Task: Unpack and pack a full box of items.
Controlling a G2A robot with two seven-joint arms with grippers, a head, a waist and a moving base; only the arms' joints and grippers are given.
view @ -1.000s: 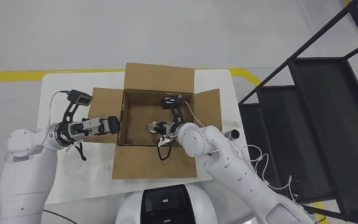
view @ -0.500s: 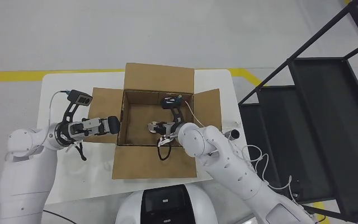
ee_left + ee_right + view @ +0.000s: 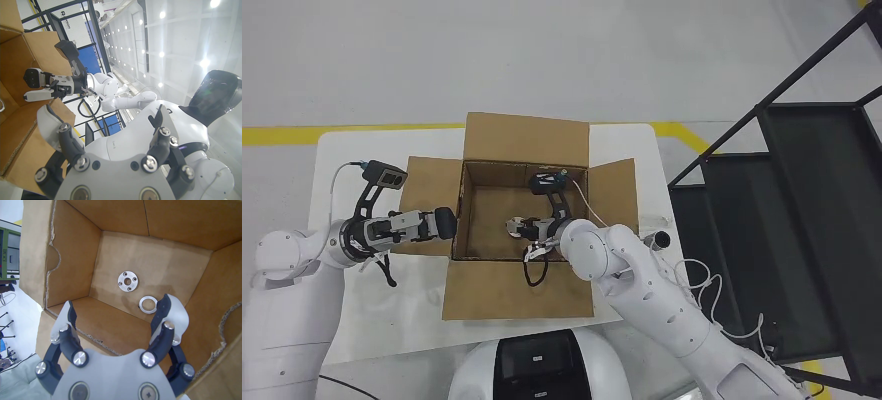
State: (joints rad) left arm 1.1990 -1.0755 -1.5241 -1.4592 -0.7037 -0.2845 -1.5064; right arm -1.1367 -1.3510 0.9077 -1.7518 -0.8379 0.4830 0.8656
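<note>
Hovering released in the box (image 3: 75,247), the right end effector (image 3: 117,305) should straddle the ring (image 3: 148,304) squarely before clenching.

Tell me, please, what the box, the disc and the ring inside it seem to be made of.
Box: corrugated cardboard, brown and matt; the fluted layers show at its torn edges.
Disc: probably metal, silver-grey with a dull sheen and cleanly drilled holes; which metal is unclear.
Ring: likely metal too, pale and smooth, though the look leaves it open.
</note>
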